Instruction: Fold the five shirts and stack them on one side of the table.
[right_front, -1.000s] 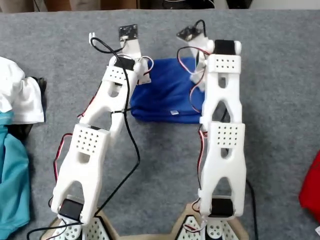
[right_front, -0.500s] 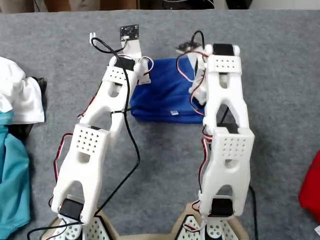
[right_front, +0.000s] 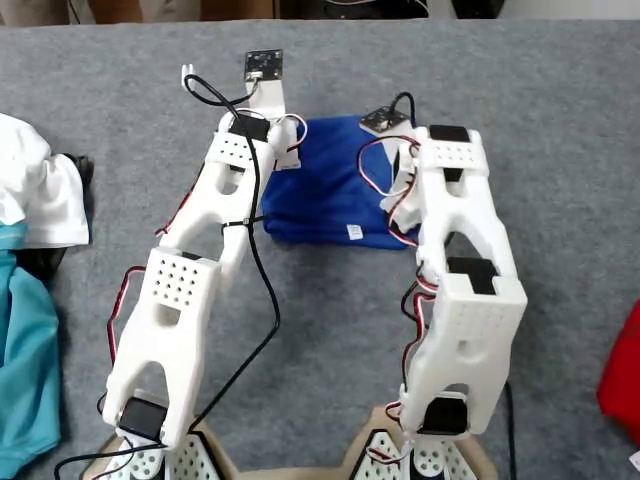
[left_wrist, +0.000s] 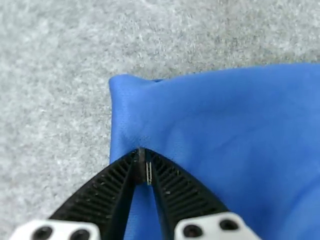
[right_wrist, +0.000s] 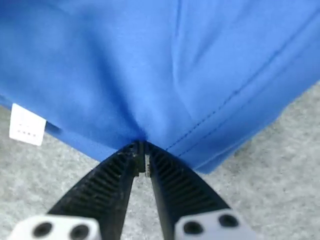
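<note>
The right pincer (right_wrist: 142, 152), clamped on the near-right edge of the blue shirt (right_front: 330, 190), has drawn back along that side. The left pincer (left_wrist: 145, 165) stays nipped on its far-left corner. The shirt lies folded on the worktop (right_front: 560, 120), probably being squared before stacking.

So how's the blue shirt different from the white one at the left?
The blue shirt is folded into a neat rectangle; the white shirt lies bunched up. The blue shirt sits mid-table between the arms, the white shirt at the edge beside a teal shirt. The left fingers and right fingers pinch the blue shirt; no fingers hold the white shirt. Both rest on the grey table.
</note>
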